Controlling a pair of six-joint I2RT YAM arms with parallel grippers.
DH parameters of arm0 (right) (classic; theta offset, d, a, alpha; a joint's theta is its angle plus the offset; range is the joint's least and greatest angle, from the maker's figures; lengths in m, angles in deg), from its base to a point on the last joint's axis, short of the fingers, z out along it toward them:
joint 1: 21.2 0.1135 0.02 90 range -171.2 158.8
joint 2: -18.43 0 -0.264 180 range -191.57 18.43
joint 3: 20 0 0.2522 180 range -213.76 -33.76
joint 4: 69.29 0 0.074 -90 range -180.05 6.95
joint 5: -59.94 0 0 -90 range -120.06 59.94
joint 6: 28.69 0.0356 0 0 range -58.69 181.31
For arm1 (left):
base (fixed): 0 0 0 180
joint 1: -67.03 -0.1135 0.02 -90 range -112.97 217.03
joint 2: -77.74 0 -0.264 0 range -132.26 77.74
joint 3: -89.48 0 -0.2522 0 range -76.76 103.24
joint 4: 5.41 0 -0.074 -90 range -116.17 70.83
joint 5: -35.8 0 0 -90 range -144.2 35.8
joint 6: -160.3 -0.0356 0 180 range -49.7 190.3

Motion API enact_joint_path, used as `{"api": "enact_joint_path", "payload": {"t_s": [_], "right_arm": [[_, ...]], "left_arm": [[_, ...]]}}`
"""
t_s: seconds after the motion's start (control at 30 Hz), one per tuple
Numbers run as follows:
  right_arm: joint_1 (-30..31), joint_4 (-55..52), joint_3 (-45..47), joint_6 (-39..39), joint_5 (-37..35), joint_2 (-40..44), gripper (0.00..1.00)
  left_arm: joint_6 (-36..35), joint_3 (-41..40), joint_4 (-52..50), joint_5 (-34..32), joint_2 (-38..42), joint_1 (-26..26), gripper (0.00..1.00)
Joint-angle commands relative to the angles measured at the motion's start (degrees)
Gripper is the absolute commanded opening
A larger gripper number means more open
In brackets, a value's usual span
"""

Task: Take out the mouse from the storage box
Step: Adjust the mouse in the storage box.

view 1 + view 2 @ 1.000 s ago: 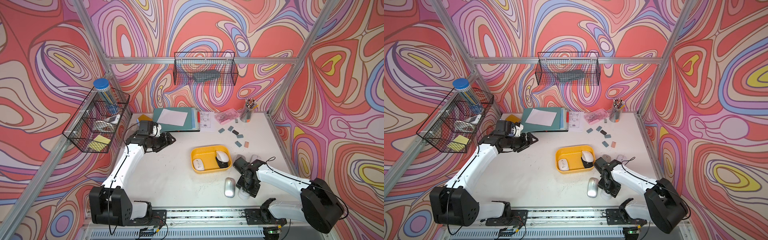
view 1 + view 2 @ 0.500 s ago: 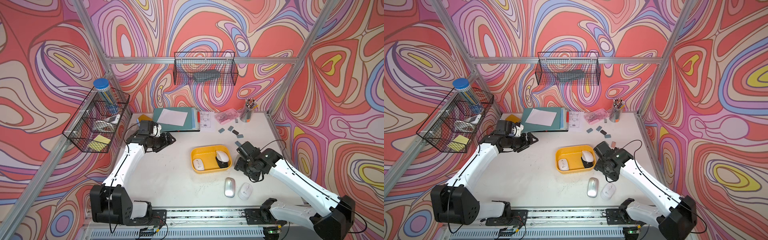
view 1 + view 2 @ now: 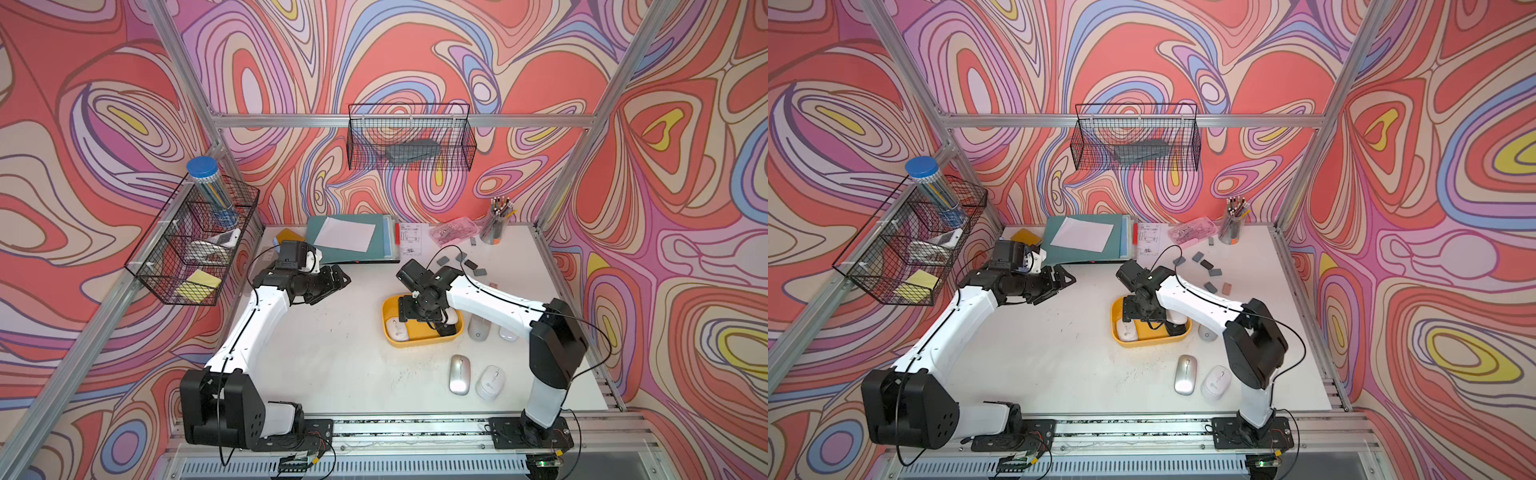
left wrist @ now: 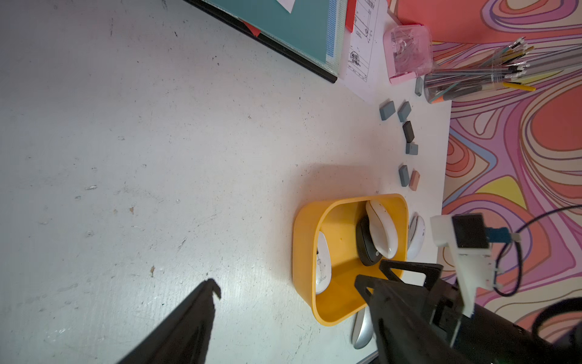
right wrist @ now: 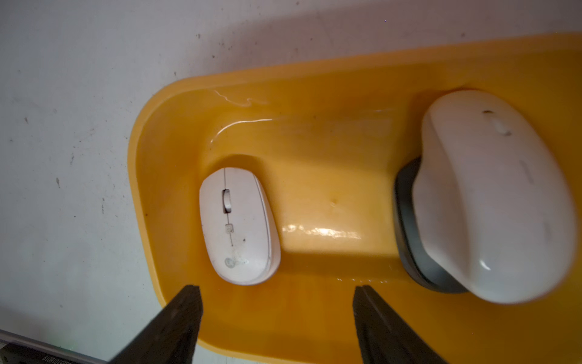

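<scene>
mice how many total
7. Yellow plastic storage box: small white mouse, large white mouse atop dark mouse. Beside it: grey mouse, pale mouse. In front: silver mouse, oval white mouse. Others possibly hidden.

1. Storage box (image 3: 415,343) (image 5: 138,189): a shallow yellow-orange tub with rounded corners and a glossy, smooth inside. I find it upright on the table (image 3: 332,353), right of centre, its long side running left to right.
2. Small white mouse (image 5: 239,227) (image 3: 397,328): flat on the floor at the box's left end, top up, scroll wheel toward the far side.
3. Dark mouse (image 5: 406,220) (image 4: 365,249): at the right end, largely covered; only its left edge shows to me.
4. Larger white mouse (image 5: 494,201) (image 4: 381,233): tilted, resting on the dark mouse.
</scene>
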Motion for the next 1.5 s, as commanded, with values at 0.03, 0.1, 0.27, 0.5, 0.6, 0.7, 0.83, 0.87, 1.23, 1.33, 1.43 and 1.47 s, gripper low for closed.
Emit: {"api": "enact_joint_path", "payload": {"t_s": [0.03,0.1,0.27,0.5,0.6,0.7,0.83,0.87,1.23,1.33,1.43,1.47], "right_arm": [[0.71,1.90,-1.97,-2.79,2.42,-2.82,0.77],[0.85,2.75,-2.07,-3.12,3.05,-4.18,0.77],[1.20,3.48,-2.77,-3.69,3.89,-6.95,0.77],[1.36,2.41,-3.30,-4.80,2.02,-10.25,0.77],[1.36,0.86,-3.32,-5.14,0.57,-11.24,0.77],[1.32,-0.80,-2.88,-5.18,-1.81,-11.41,0.77],[1.08,-2.45,-1.25,-5.08,-6.47,-10.10,0.77],[0.86,-2.84,-1.02,-5.09,-7.20,-9.90,0.78],[-0.78,-4.06,-2.67,-6.08,-11.43,-7.07,0.79],[-0.75,-0.85,-1.96,-4.64,-8.23,-4.29,0.80],[-0.81,0.42,-1.54,-1.25,-5.09,-2.48,0.81],[-0.81,-0.20,-1.62,0.69,-4.36,-2.51,0.82]], "left_arm": [[-1.01,0.21,-0.63,-0.14,-0.40,0.28,0.81],[-0.93,0.20,-0.45,0.00,-0.40,0.27,0.81],[-0.92,0.14,-0.67,-0.04,-0.40,0.27,0.81],[-0.84,0.09,-0.58,0.13,-0.14,0.35,0.81],[-1.01,0.12,-0.57,0.00,-0.14,0.28,0.81],[-1.05,0.17,-0.65,-0.16,-0.14,0.28,0.81],[-1.02,0.25,-0.64,-0.20,-0.05,0.31,0.81],[-1.01,0.20,-0.66,-0.16,-0.05,0.28,0.81],[-1.00,0.16,-0.58,-0.17,0.09,0.29,0.81],[-0.88,0.22,-0.58,-0.18,0.13,0.28,0.81],[-0.90,0.16,-0.50,-0.20,0.22,0.28,0.81],[-0.88,0.16,-0.57,-0.13,0.22,0.28,0.81]]}}
